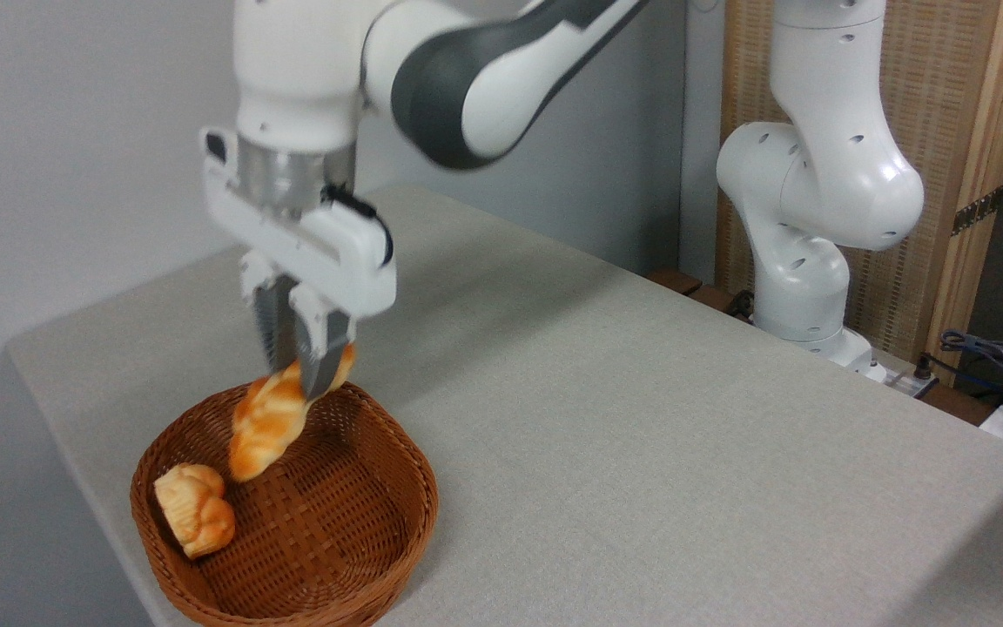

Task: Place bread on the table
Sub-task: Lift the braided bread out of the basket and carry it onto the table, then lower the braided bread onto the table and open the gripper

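The bread, a long braided golden-orange loaf, hangs tilted in the air above the wicker basket, its lower end pointing down to the left. My gripper is shut on the loaf's upper part, fingers pointing down. The picture is slightly blurred around the gripper. The table, covered in light grey-beige cloth, stretches to the right of the basket.
A shorter, paler roll lies at the left side of the basket. The arm's white base stands at the table's far right edge. Cables lie off the right side. The basket sits near the table's front left edge.
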